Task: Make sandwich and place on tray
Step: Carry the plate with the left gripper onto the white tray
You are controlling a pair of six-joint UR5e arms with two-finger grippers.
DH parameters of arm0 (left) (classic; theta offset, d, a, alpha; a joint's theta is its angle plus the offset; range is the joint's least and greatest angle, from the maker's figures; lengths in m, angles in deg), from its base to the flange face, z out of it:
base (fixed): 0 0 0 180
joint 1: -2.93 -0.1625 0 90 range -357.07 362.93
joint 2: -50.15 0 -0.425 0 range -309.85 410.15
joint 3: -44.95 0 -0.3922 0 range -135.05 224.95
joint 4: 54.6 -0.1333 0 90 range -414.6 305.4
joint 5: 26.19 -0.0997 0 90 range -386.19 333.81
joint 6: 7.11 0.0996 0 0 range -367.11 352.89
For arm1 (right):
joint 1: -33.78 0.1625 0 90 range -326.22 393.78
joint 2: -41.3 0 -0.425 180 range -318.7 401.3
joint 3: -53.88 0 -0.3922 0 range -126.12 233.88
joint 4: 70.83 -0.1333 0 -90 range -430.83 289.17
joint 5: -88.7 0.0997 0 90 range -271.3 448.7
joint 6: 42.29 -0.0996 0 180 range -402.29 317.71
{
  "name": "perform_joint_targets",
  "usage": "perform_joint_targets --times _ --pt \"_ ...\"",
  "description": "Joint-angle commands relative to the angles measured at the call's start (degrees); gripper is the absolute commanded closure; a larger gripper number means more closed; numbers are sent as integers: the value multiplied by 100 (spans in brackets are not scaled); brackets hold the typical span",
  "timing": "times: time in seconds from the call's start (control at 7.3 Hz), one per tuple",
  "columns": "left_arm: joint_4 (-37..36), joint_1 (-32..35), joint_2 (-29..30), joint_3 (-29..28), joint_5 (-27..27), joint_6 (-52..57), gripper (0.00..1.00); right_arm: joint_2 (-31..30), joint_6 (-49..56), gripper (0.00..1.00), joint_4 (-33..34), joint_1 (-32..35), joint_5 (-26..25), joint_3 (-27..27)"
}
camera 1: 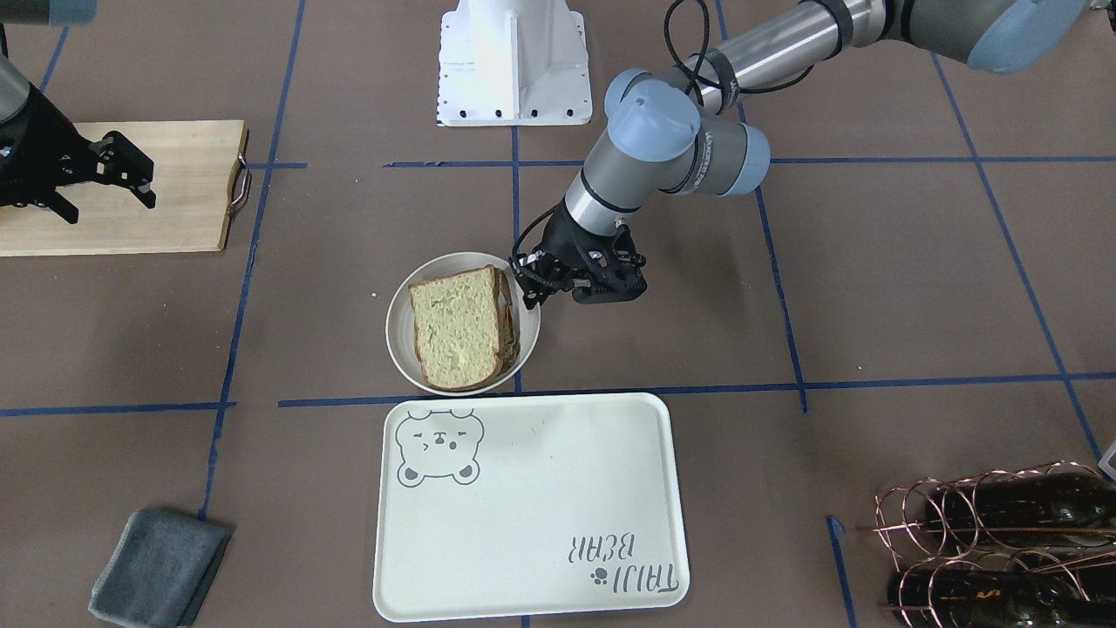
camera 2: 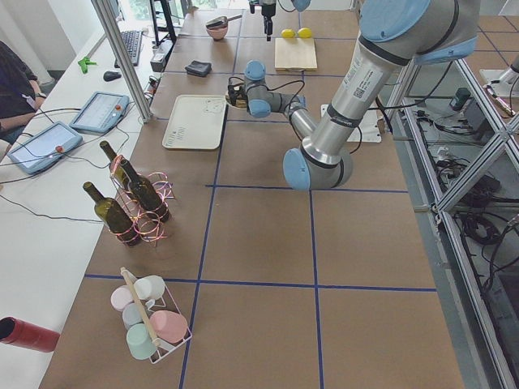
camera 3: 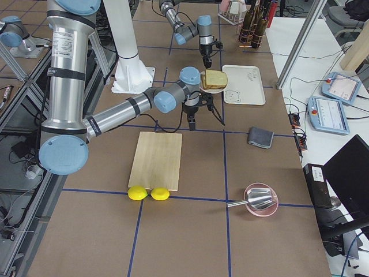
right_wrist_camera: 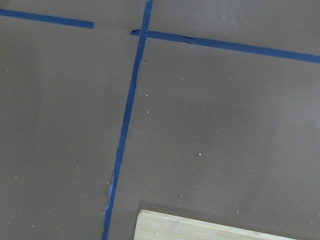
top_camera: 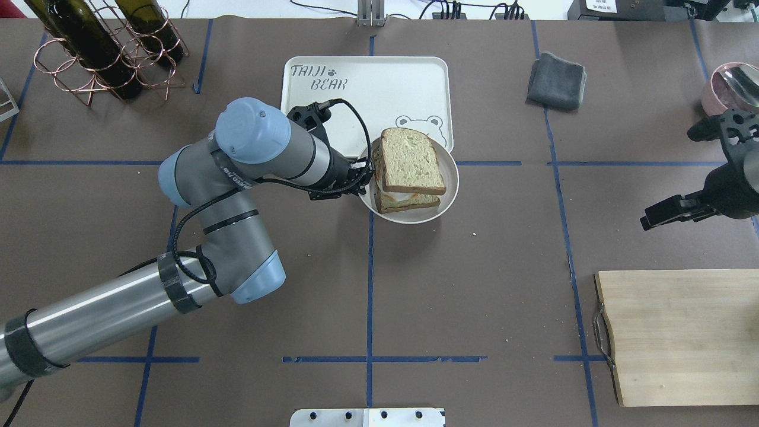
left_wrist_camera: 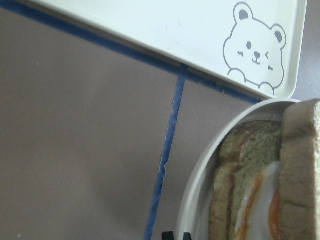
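My left gripper (camera 1: 529,288) is pinched narrow on the rim of the small round white plate (top_camera: 415,216), just beside the bear corner of the smooth cream tray (top_camera: 367,89). On the plate the sandwich (top_camera: 412,161) lies flat, its longer axis running from my base toward the tray, with porous pale slices, dark crust and a glossy egg (left_wrist_camera: 257,200) between. My right gripper (camera 1: 100,194) is spread wide near the wooden cutting board (camera 1: 174,201).

One sandwich (camera 1: 462,327), one tray (camera 1: 532,497), one plate (camera 1: 398,334)

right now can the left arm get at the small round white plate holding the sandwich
Likely yes: the left gripper sits at the rim of the round white plate, nothing between them.
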Motion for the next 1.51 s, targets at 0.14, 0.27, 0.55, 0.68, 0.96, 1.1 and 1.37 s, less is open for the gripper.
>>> perform_joint_targets --times 0.14,0.27,0.55,0.68,0.96,1.1,1.37 --pt "1066 607 387 -1563 -32 -1176 100 -97 153 0 -1 155 146 26" --pt "1182 678 492 -1836 -162 -1396 100 -97 153 0 -1 164 146 35" --pt "1525 679 694 -2356 -347 -1627 100 -89 153 0 8 199 146 35" --pt "1586 670 782 -2514 -357 -1627 100 -88 153 0 8 216 154 35" --pt "1657 644 783 -2595 -436 -1627 100 -80 153 0 8 217 154 35" --pt "1666 627 783 -2604 -436 -1627 100 -80 153 0 8 225 154 35" --pt "1771 618 757 -2595 -436 -1331 27 -53 153 0 8 225 154 35"
